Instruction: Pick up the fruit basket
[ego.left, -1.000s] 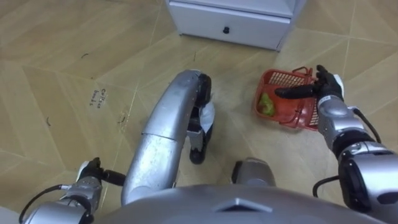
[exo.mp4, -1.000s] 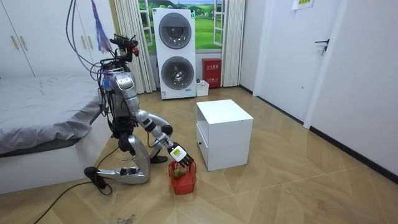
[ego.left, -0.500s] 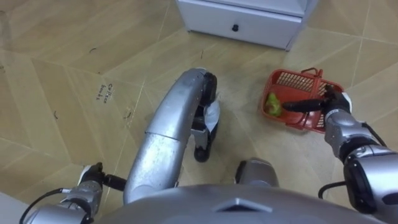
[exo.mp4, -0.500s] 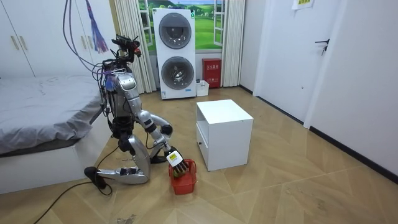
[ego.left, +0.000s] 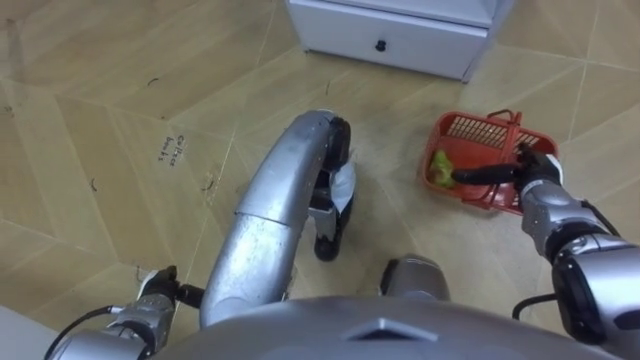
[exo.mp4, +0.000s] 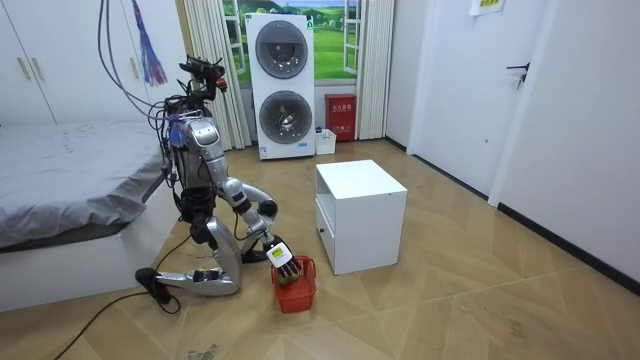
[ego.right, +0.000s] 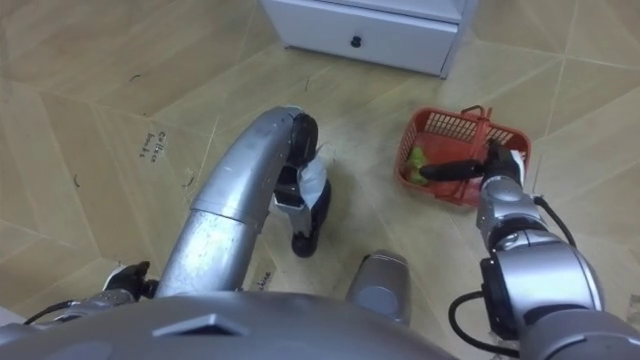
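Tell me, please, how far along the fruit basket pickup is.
Done: kneeling by the white cabinet, right hand at the near rim of the red basket. In hand: getting a hold, though the hand is still open. Left: the lift, since the basket sits on the floor. The left hand hangs low.

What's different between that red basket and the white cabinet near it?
The red basket has open lattice walls; the white cabinet is solid. The basket is much smaller than the cabinet. The basket is open-topped, with a green fruit inside and the right robot hand at its edge; the cabinet's drawer is shut. Both stand on the wooden floor.
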